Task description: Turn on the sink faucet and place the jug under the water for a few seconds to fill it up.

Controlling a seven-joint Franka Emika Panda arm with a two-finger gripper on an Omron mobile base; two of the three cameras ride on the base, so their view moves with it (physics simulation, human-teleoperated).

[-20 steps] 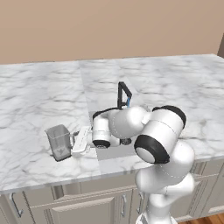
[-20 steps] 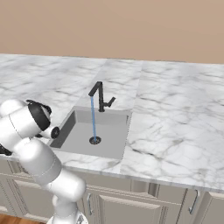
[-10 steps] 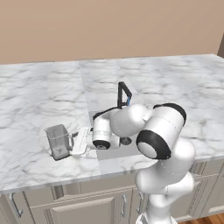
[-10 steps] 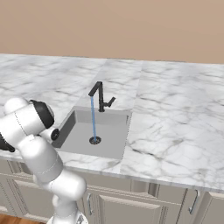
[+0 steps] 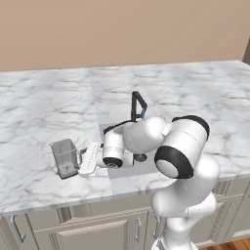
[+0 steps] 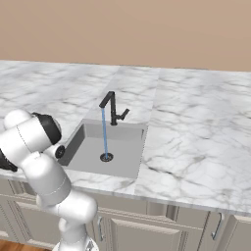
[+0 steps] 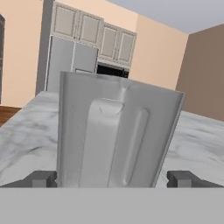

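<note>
On the desk (image 5: 39, 112) left of the sink (image 6: 122, 152), jug (image 5: 66, 157) stands upright; hand (image 5: 90, 159) level beside it, spread wide, fingertips (image 7: 41, 178) flanking the jug, not gripping; faucet (image 6: 112, 108) running; water (image 6: 104, 132) falls to the drain.

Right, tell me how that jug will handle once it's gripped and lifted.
The jug looks like stiff, clear glass, so probably rigid but slick between the fingertips. It widens toward the rim, so a squeeze might push it upward. Empty now, it is likely light; under the water it will get heavier.
</note>
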